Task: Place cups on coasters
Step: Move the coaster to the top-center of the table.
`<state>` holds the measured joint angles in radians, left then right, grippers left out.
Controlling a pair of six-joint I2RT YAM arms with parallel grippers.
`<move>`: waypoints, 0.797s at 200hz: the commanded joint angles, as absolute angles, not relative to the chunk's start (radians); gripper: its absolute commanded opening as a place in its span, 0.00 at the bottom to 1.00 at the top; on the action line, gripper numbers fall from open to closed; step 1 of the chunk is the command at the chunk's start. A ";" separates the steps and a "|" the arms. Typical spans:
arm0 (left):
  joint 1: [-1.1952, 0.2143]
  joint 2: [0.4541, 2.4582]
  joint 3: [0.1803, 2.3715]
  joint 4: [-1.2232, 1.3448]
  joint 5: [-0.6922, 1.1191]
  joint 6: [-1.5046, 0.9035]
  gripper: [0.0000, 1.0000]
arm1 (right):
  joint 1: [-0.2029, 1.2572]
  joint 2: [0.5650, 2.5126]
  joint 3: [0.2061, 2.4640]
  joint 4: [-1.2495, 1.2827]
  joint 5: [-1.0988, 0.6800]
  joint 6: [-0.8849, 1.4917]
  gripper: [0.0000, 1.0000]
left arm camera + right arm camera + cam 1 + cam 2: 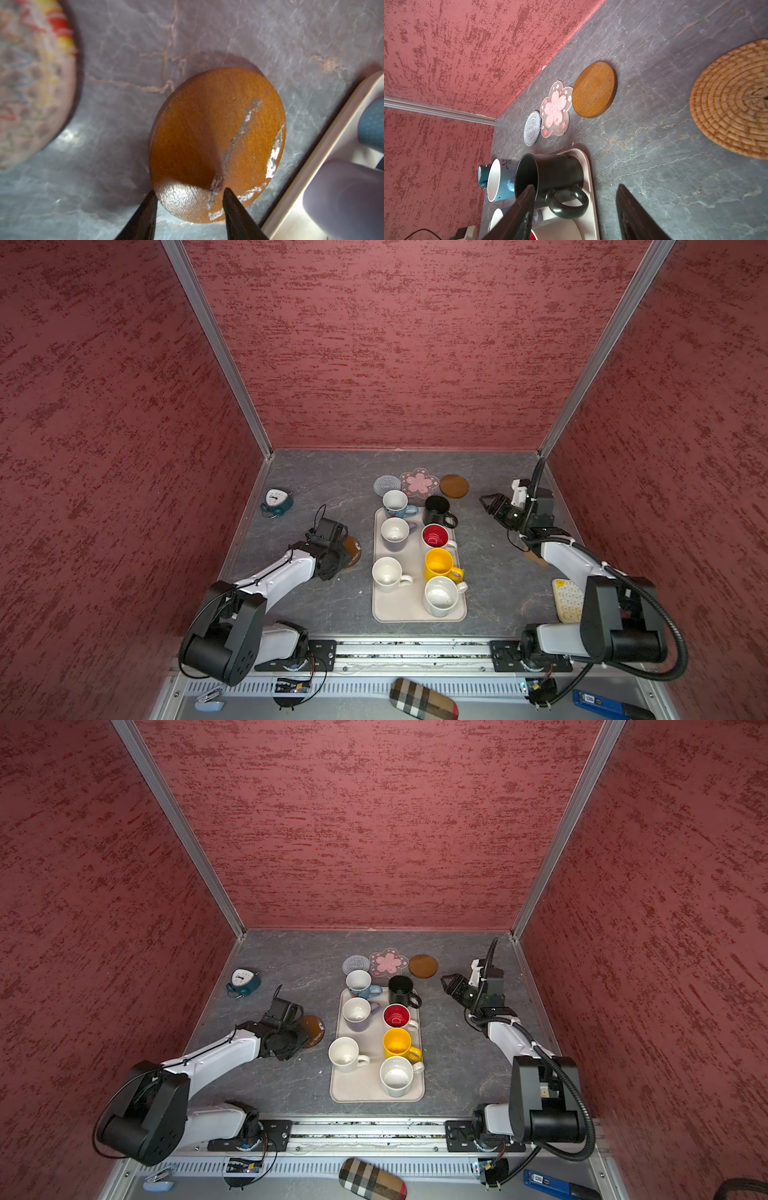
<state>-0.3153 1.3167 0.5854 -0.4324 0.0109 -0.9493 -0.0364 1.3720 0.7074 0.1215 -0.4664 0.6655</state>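
Several cups stand on or at the beige tray [415, 614]: white with blue base [395, 504], black [438, 511], lavender [395, 534], red inside [436, 537], yellow [439, 565] and two white [387, 573] [440, 596]. Behind the tray lie a pale spiral coaster [386, 485], a pink flower coaster [419, 482] and a brown disc [454, 486]. My left gripper [191, 192] is open, its tips over the near edge of another brown disc [216, 141] left of the tray. My right gripper [576, 186] is open and empty, just right of the black cup [556, 176]. A wicker coaster [733, 99] lies by the right arm.
A teal alarm clock [276, 502] sits at the left rear. A cream moulded tray [567, 601] lies by the right arm's base. A pale patterned disc [31, 83] lies near the left gripper. A plaid case [422, 697] rests on the front rail. Red walls close three sides.
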 commanded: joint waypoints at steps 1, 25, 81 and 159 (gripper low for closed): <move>-0.296 1.372 0.610 -0.385 0.031 -0.942 0.52 | -0.039 1.380 0.717 0.142 -0.468 0.672 0.63; -0.287 1.434 0.650 -0.354 0.046 -0.945 0.51 | -0.039 1.385 0.728 0.126 -0.468 0.667 0.63; -0.274 1.593 0.765 -0.308 0.087 -0.939 0.51 | -0.039 1.399 0.745 0.108 -0.460 0.658 0.63; -0.327 1.528 0.739 -0.297 0.100 -0.972 0.67 | -0.039 1.389 0.753 0.077 -0.445 0.650 0.65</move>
